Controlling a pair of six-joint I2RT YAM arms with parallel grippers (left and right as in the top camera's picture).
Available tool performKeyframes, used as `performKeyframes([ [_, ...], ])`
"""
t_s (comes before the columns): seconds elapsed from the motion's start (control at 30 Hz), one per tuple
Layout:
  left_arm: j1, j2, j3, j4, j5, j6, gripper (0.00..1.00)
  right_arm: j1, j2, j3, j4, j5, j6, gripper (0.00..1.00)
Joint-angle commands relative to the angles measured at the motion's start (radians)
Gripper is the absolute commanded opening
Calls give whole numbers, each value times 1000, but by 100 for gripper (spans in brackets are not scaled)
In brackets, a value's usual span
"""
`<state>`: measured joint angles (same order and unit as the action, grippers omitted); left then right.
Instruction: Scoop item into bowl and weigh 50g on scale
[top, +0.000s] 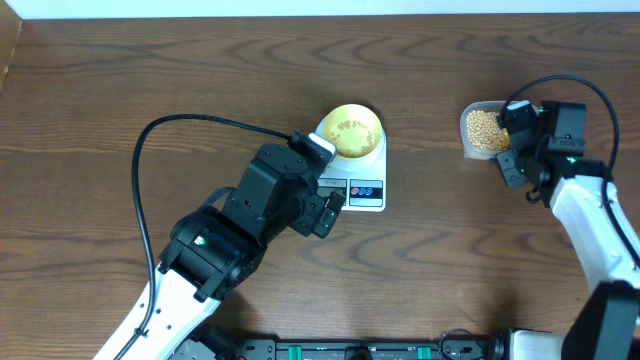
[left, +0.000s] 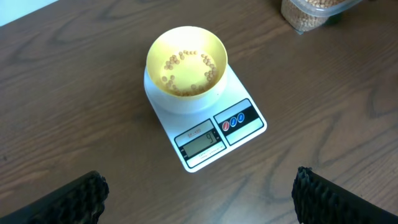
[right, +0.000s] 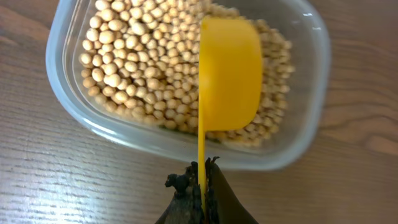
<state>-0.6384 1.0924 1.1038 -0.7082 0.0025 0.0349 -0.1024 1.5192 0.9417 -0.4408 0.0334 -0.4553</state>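
The pale-yellow bowl (left: 186, 59) (top: 352, 131) stands on the white scale (left: 211, 134) (top: 365, 192), with a thin scatter of tan beans (left: 186, 74) in its bottom. My left gripper (left: 200, 199) (top: 328, 207) hangs open just in front of the scale, nothing between its fingers. At the right, a clear tub (right: 298, 124) (top: 484, 130) holds a thick layer of beans (right: 143, 62). My right gripper (right: 200, 183) (top: 517, 140) is shut on the thin handle of a bright yellow scoop (right: 230, 74). The scoop is turned on its side over the beans at the tub's right end.
A black cable (top: 180, 125) loops over the table left of the scale. The table's far edge (top: 320, 14) runs along the top of the overhead view. The tub sits apart from the scale, to its right.
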Motion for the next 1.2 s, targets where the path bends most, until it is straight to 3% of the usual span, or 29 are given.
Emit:
performKeyframes([
  [0.0, 4, 5, 0, -3, 13, 17, 97, -6, 14, 10, 19, -77, 14, 1],
  [0.73, 4, 5, 0, -3, 13, 17, 97, -102, 17, 10, 55, -376, 97, 1],
  [1.17, 4, 5, 0, -3, 13, 17, 97, -141, 48, 10, 56, -385, 103, 1],
])
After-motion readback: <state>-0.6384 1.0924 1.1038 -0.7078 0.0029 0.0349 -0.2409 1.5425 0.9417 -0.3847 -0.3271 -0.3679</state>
